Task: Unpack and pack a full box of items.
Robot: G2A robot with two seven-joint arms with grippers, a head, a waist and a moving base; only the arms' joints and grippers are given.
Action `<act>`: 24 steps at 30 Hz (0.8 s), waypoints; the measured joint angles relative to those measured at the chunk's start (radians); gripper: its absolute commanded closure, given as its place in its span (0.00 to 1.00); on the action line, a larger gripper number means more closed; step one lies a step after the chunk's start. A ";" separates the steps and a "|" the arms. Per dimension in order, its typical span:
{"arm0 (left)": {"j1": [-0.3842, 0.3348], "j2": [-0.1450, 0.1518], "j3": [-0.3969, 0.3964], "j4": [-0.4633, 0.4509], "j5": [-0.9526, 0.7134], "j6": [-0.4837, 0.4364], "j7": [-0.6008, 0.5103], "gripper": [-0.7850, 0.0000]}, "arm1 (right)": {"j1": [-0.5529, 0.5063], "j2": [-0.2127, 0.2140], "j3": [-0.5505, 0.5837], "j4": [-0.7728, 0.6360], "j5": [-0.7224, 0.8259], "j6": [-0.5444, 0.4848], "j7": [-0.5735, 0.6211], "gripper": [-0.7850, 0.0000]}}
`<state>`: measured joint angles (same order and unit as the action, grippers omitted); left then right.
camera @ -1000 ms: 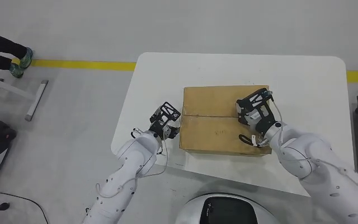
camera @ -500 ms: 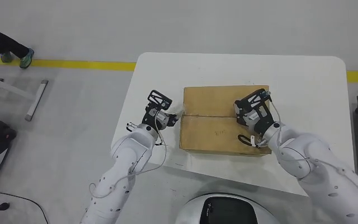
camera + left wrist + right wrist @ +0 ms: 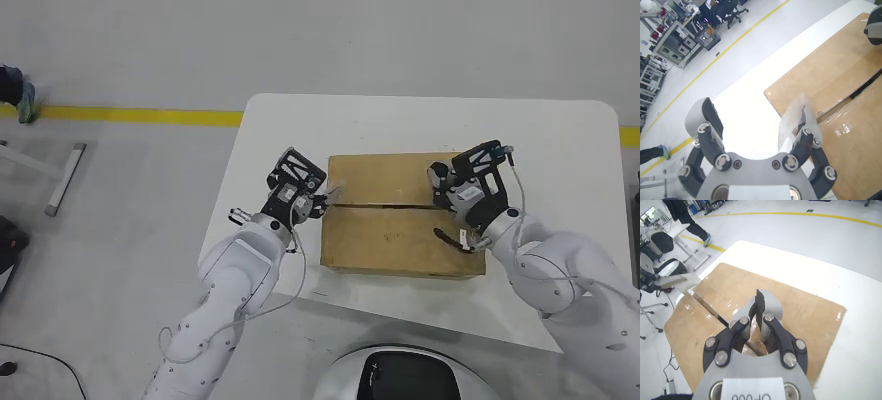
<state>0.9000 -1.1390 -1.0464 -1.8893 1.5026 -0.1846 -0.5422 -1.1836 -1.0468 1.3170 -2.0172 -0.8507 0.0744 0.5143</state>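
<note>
two claws are bracketing the brown cardboard box (image 3: 400,240), sitting flaps-closed on the white worktop (image 3: 560,150). left claw (image 3: 756,106) is hanging released at its left end, clear tape strip (image 3: 791,117) clinging to it, likely to free the seam (image 3: 385,206); right claw (image 3: 758,300) is hovering clenched over the seam's right end.

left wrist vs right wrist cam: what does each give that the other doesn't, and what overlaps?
Left wrist, not right: the left gripper close up, jaws wide open, with crumpled clear tape clinging to one jaw, next to the cardboard box at the end of its seam.
Right wrist, not left: the right gripper, jaws shut with nothing visible between them, above the seam.
Both: the box with flaps down, a dark gap along the seam, the white table, and that tape hanging off the left gripper.
</note>
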 measured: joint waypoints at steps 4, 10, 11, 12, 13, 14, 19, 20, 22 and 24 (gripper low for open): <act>-0.043 -0.014 0.050 -0.002 0.032 -0.017 -0.013 0.00 | -0.011 0.002 0.079 -0.025 0.042 0.021 -0.002 1.00; -0.104 -0.040 0.130 0.024 0.064 -0.024 -0.019 0.00 | -0.045 0.007 0.191 -0.021 0.085 0.018 -0.002 1.00; -0.113 -0.044 0.142 0.029 0.070 -0.024 -0.023 0.00 | -0.051 0.008 0.205 -0.018 0.091 0.016 -0.003 1.00; -0.123 -0.048 0.155 0.033 0.076 -0.024 -0.023 0.00 | -0.058 0.008 0.218 -0.014 0.095 0.013 -0.003 1.00; -0.133 -0.054 0.171 0.041 0.079 -0.023 -0.023 0.00 | -0.068 0.009 0.235 -0.009 0.101 0.010 -0.006 1.00; -0.141 -0.059 0.182 0.047 0.081 -0.022 -0.025 0.00 | -0.076 0.009 0.247 -0.006 0.106 0.008 -0.008 1.00; -0.186 -0.088 0.247 0.087 0.091 -0.006 -0.042 0.00 | -0.122 0.012 0.311 0.009 0.129 -0.021 -0.019 1.00; -0.193 -0.094 0.259 0.093 0.091 -0.003 -0.043 0.00 | -0.130 0.012 0.322 0.012 0.133 -0.026 -0.020 1.00; -0.209 -0.107 0.286 0.107 0.090 0.003 -0.046 0.00 | -0.147 0.013 0.349 0.019 0.145 -0.040 -0.024 1.00; -0.221 -0.119 0.309 0.120 0.094 0.011 -0.049 0.00 | -0.160 0.014 0.372 0.025 0.155 -0.055 -0.026 1.00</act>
<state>0.6786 -1.2576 -0.7370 -1.7698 1.5963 -0.1740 -0.5909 -1.3437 -1.0329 1.6888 -1.9920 -0.6957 0.0198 0.4884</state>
